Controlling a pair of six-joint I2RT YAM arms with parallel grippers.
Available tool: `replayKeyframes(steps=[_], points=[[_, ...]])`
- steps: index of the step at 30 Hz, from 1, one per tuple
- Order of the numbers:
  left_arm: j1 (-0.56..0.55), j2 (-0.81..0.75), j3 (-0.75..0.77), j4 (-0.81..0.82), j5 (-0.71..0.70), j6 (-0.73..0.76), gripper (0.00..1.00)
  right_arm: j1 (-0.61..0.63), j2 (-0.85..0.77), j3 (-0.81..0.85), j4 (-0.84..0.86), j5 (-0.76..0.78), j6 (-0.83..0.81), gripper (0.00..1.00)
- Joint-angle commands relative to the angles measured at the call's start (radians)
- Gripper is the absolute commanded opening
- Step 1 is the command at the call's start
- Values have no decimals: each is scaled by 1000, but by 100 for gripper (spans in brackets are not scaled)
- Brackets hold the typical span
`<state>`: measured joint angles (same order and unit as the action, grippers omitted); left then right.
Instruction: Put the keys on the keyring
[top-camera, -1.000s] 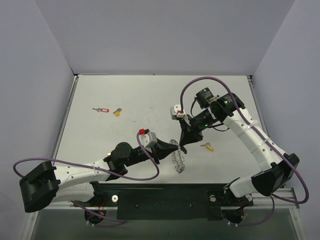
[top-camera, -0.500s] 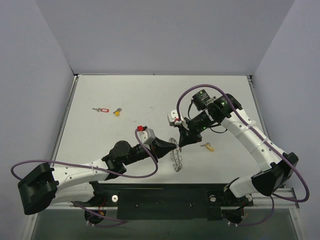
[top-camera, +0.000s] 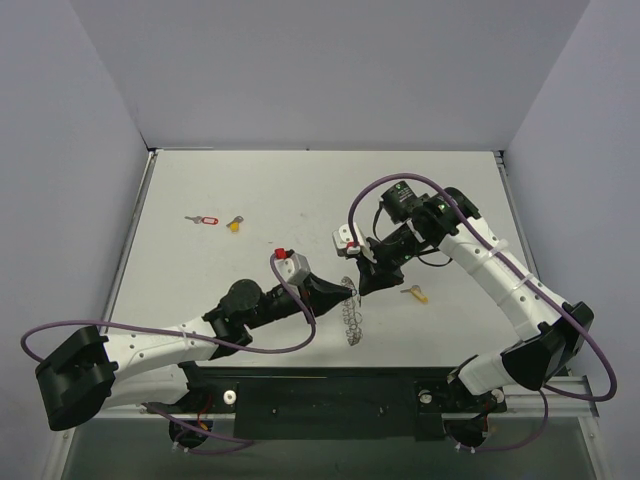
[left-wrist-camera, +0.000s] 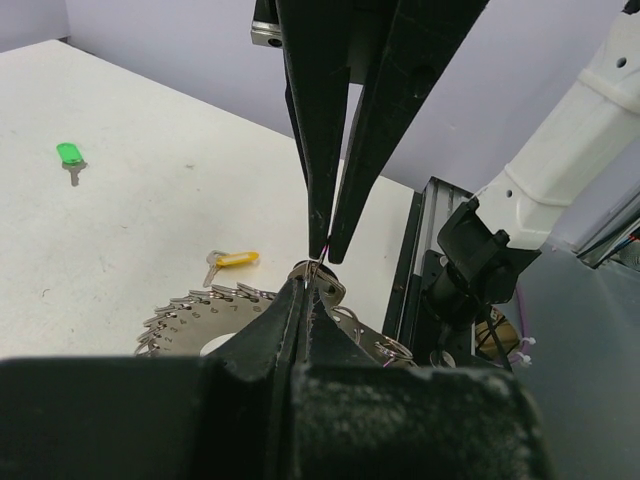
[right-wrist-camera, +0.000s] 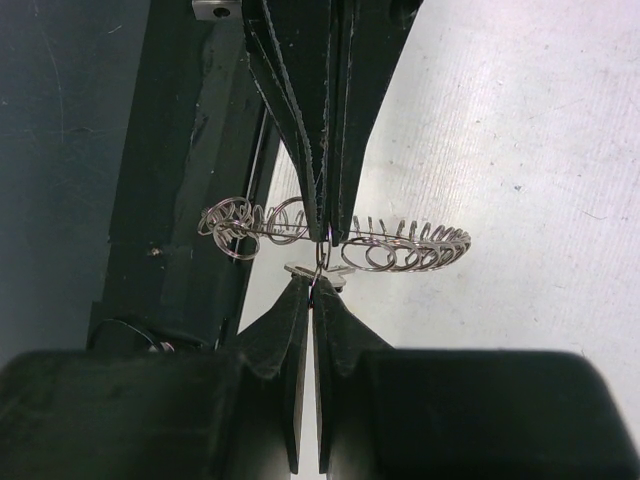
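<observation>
Red key (top-camera: 203, 219) and yellow key (top-camera: 234, 224) lie far left on table (top-camera: 300, 190); left tool (top-camera: 350, 291) pinches keyring (top-camera: 354, 322) near front middle; right tool (top-camera: 361, 291) pressed together, tip meeting it; third key (top-camera: 415, 293) just right.

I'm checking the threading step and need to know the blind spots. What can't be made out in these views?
- Top view: where the left gripper and right gripper meet the keyring is too small to read.
- Both wrist views: what the right gripper pinches is tiny and partly covered by its fingertips.
- Left wrist view: the keyring's near part is hidden behind the left gripper's body.
</observation>
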<state>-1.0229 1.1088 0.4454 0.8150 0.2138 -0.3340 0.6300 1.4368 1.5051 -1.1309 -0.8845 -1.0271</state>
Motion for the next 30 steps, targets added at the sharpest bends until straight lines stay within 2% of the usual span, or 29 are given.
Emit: replayKeyframes(steps=[1, 22, 30], points=[[24, -32, 33, 92, -39, -37, 0, 10, -4, -11, -76, -7, -16, 0], [84, -52, -56, 288, -63, -186, 0, -26, -10, -25, -46, -62, 22, 0], [81, 31, -54, 434, -76, -280, 0, -23, 11, -22, -33, -93, 28, 0]])
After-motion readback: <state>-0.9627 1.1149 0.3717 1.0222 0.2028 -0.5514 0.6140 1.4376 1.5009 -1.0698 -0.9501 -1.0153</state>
